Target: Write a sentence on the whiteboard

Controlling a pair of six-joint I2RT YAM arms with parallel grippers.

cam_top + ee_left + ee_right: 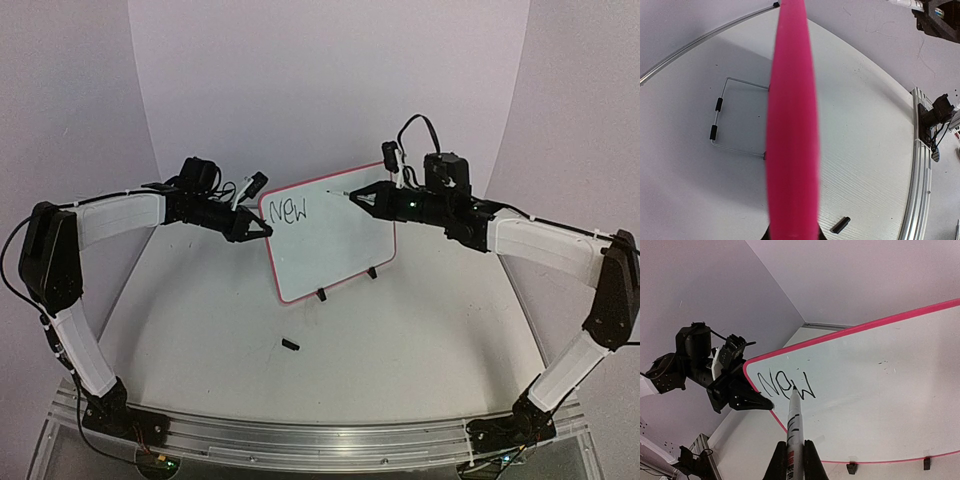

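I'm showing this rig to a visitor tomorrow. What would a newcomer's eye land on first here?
The pink-framed whiteboard stands in the middle of the table, with "New" written in black at its upper left. The left pincer clamps the board's left edge, and the right pincer holds a marker with its tip near that word. A small black piece lies in front.

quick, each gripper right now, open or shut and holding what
left gripper: shut on the whiteboard, at its left edge
right gripper: shut on the marker
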